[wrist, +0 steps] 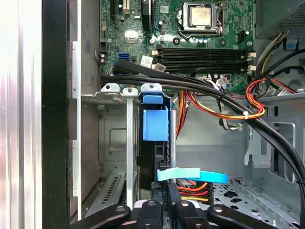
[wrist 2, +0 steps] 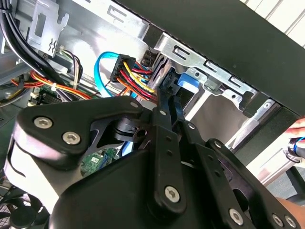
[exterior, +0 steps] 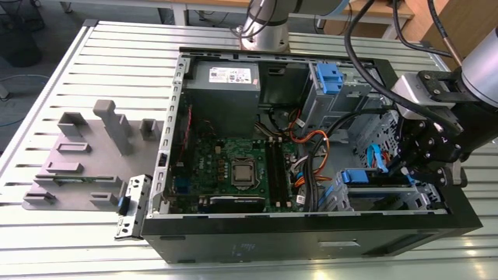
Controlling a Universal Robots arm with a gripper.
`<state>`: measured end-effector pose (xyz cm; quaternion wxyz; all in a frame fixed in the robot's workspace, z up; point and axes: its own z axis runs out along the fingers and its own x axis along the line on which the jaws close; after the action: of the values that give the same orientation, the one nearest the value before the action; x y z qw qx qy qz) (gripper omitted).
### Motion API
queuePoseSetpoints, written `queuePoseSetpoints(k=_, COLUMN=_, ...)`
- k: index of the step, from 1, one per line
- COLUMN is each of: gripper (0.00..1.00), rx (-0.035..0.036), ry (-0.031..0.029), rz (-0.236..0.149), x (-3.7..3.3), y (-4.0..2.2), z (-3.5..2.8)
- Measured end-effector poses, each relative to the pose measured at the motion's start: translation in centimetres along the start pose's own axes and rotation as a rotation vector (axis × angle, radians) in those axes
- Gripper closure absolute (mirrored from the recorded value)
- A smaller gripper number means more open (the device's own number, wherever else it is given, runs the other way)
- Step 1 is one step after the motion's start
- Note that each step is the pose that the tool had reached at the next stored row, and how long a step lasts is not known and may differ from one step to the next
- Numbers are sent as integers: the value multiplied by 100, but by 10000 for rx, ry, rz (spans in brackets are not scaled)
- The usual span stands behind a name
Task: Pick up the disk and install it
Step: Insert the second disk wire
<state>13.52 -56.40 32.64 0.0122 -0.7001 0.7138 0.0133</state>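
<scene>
The disk [wrist: 155, 124] stands edge-on in a metal bay slot at the front corner of the open computer case [exterior: 311, 230], its blue carrier bracket uppermost. The exterior view shows its blue bracket [exterior: 362, 177] just inside the case's front wall. My gripper [wrist: 166, 186] reaches down into the case at the disk's rear end, fingers shut together, with the tips right against the disk's edge. In the second wrist view the shut fingertips [wrist 2: 162, 81] meet beside the blue bracket [wrist 2: 188, 78]. Whether they pinch any part of the disk is hidden.
A light-blue data cable [wrist: 190, 175] and a red-yellow power bundle [wrist: 224, 112] cross close to the fingers. The motherboard [exterior: 233, 169], grey power supply [exterior: 225, 79] and blue-handled drive cage [exterior: 330, 81] fill the case. A grey fixture [exterior: 78, 157] lies outside. A hand [wrist 2: 298, 136] shows nearby.
</scene>
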Motion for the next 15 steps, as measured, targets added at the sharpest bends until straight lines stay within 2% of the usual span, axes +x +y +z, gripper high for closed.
queuePoseSetpoints(k=3, gripper=82, rx=0, ry=-8, rz=0, x=0, y=0, z=5)
queuePoseSetpoints(k=4, gripper=76, rx=0, ry=-1, rz=0, x=0, y=0, z=2)
queuePoseSetpoints(k=7, gripper=76, rx=0, ry=4, rz=0, x=0, y=0, z=-3)
queuePoseSetpoints(k=10, gripper=76, rx=0, ry=2, rz=0, x=-2, y=0, z=-57)
queuePoseSetpoints(k=15, gripper=76, rx=0, ry=1, rz=0, x=-7, y=0, z=-197)
